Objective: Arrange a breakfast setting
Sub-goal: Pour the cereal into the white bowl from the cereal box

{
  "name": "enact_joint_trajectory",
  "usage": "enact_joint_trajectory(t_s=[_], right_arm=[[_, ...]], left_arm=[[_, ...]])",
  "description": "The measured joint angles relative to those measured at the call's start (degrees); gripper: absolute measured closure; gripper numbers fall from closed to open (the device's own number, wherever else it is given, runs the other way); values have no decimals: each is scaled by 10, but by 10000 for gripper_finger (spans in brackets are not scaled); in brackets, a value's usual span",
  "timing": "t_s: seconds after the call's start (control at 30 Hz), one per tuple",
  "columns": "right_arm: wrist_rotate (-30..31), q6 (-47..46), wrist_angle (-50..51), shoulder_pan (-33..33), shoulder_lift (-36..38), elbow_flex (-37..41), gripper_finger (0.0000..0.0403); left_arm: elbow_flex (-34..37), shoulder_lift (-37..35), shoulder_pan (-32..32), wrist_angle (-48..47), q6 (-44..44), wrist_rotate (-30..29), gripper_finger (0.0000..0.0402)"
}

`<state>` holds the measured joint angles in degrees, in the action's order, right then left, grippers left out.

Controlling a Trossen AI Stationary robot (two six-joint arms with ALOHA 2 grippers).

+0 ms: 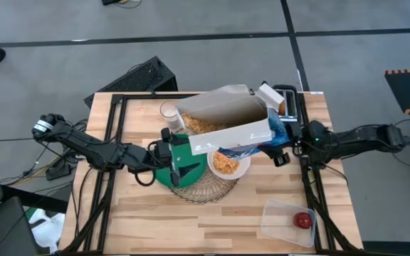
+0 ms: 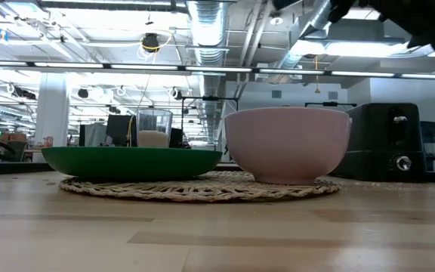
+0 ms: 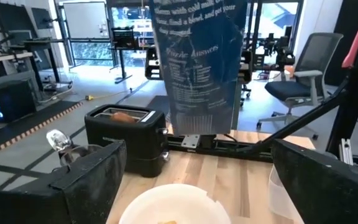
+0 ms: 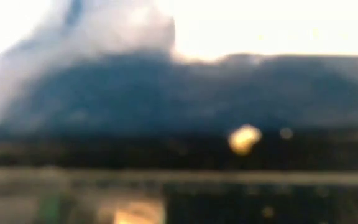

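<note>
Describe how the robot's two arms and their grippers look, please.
Both arms are dark, slim and jointed. The left arm ends in a pale round cap at its outer end, and loose black cables trail beside it. The left gripper has broad, flat black fingers.

Pale wood-plank table (image 1: 212, 227) with black rails down both sides. Directly on it: round woven wire mat (image 1: 203, 186) near centre; clear glass (image 1: 169, 112) behind the mat, contents whitish, probably milk; black toaster (image 2: 395, 141) at the far right edge; clear plastic tub (image 1: 289, 222) at the near right corner, a red apple (image 1: 303, 220) inside.
</note>
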<state>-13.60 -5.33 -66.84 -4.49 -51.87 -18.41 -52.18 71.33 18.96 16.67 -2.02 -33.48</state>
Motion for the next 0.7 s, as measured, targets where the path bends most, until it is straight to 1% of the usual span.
enact_joint_trajectory(t_s=[0.17,0.37,0.47,0.6,0.7], right_arm=[[0,3,-88,1,-80,0,99],[0,15,-192,17,-173,-8,99],[0,19,-196,25,-213,-25,99],[-7,20,-206,31,-254,-58,99],[-13,15,-206,32,-277,-81,99]], left_arm=[[0,0,0,11,-1,-2,16],[0,0,0,69,19,-2,16],[0,0,-6,81,20,3,16],[0,-1,-12,93,10,54,16],[-1,-2,-12,97,12,76,17]])
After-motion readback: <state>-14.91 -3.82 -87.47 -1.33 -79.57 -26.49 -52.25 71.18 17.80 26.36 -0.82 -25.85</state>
